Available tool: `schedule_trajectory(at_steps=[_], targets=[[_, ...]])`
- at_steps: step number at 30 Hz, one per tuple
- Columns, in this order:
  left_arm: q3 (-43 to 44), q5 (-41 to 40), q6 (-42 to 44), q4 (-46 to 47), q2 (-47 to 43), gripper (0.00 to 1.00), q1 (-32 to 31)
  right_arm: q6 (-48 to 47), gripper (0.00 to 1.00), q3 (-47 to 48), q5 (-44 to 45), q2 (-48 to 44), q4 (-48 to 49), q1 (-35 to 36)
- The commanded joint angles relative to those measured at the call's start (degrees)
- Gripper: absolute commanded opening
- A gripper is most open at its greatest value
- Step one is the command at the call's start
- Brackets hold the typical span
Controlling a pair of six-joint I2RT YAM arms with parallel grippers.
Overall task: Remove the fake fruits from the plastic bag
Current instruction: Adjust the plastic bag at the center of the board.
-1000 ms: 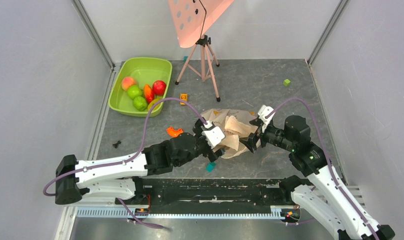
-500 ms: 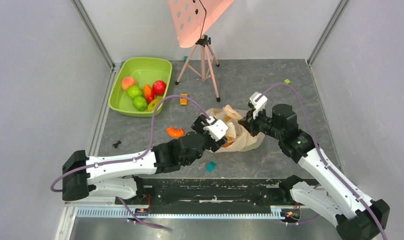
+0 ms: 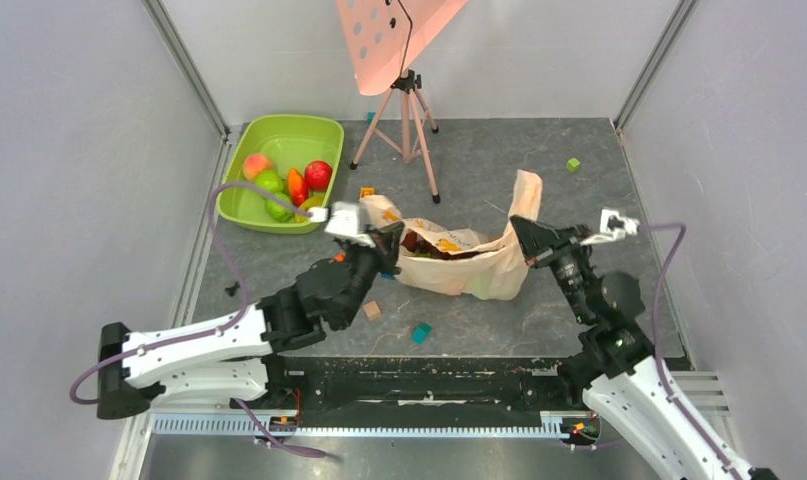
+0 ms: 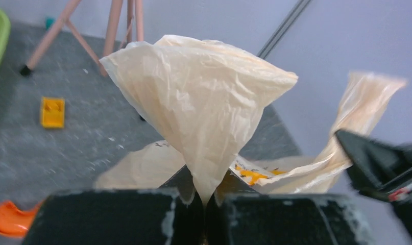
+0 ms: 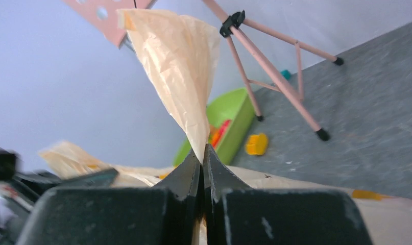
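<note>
The pale peach plastic bag (image 3: pixel 466 272) lies stretched mid-table with its mouth pulled open between my two grippers. My left gripper (image 3: pixel 383 238) is shut on the bag's left edge, and the film fans up from the closed tips (image 4: pixel 204 204). My right gripper (image 3: pixel 526 233) is shut on the right edge, where a flap of bag (image 5: pixel 178 66) stands above the pinched tips (image 5: pixel 202 153). Dark and red fake fruits (image 3: pixel 425 244) show inside the open mouth. More fruits, among them a red apple (image 3: pixel 318 174) and a peach (image 3: pixel 256 163), sit in the tub.
A lime-green tub (image 3: pixel 241 198) stands at the back left. A pink tripod (image 3: pixel 409 122) stands behind the bag. Loose blocks lie around: green (image 3: pixel 573 165), teal (image 3: pixel 420 332), tan (image 3: pixel 372 310), orange (image 3: pixel 367 192). An orange arc piece (image 4: pixel 7 219) lies by my left arm.
Both grippers have closed on the bag's edges and drawn apart, left going left and right going right. The crumpled bag is now lifted at both ends and spread open.
</note>
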Motion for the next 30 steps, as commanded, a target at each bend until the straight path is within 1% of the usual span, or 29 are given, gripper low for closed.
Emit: schedule_trajectory(at_steps=[1, 4, 6, 10, 13, 15, 17, 20, 21, 22, 23, 25, 26, 27, 29, 30], targets=[[-9.1, -6.3, -25.7, 3.9, -7.5, 0.02, 0.4, 25.5, 0.0, -12.1, 9.6, -7.3, 14.5, 0.1], [-14.6, -5.4, -35.8, 4.8, -12.6, 0.02, 0.4, 32.8, 0.0, -17.8, 11.3, -11.7, 17.1, 0.2], [-17.2, -5.1, -42.1, 4.7, -14.8, 0.02, 0.4, 35.8, 0.0, -19.5, 11.4, -13.5, 17.0, 0.1], [-20.9, -2.5, -51.9, 4.7, -16.3, 0.02, 0.4, 43.3, 0.0, -23.5, 11.7, -16.0, 17.0, 0.1], [-23.2, -0.9, -57.6, 6.2, -15.8, 0.02, 0.4, 45.7, 0.0, -25.1, 11.6, -17.0, 15.9, 0.1], [-25.1, -0.2, -58.4, 9.6, -15.1, 0.02, 0.3, 47.7, 0.0, -26.4, 11.7, -17.7, 15.5, 0.1], [-25.7, 0.1, -59.3, 10.6, -14.6, 0.02, 0.4, 48.1, 0.0, -26.8, 11.9, -18.4, 15.2, 0.1], [-25.2, 0.3, -57.5, 11.3, -14.4, 0.02, 0.3, 46.9, 0.0, -25.6, 12.4, -19.1, 13.3, 0.1], [-25.0, 0.4, -56.4, 11.7, -14.4, 0.07, 0.4, 46.1, 0.0, -25.1, 12.4, -19.1, 13.1, 0.2], [-24.7, 0.4, -55.4, 12.0, -14.7, 0.21, 0.4, 45.2, 0.0, -24.5, 12.5, -19.1, 12.8, 0.1], [-24.5, 0.4, -54.1, 12.0, -14.9, 0.32, 0.4, 44.3, 0.11, -23.8, 12.5, -19.0, 12.5, 0.1], [-23.6, 0.2, -50.7, 11.9, -15.9, 0.51, 0.4, 41.1, 0.37, -21.5, 12.9, -18.7, 10.6, 0.2], [-22.7, 0.2, -48.3, 11.1, -16.5, 0.65, 0.4, 38.6, 0.53, -18.9, 13.3, -18.5, 8.7, 0.1], [-21.6, 0.1, -45.9, 9.1, -17.4, 0.75, 0.4, 35.9, 0.66, -17.1, 13.9, -18.2, 6.0, 0.1], [-18.6, -0.1, -42.6, 2.9, -19.1, 0.98, 0.5, 26.3, 0.82, -11.6, 16.0, -17.4, -0.1, 0.1], [-17.2, -0.4, -41.2, -0.2, -19.9, 1.0, 0.5, 20.8, 0.87, -7.3, 17.5, -16.4, -5.6, 0.1]])
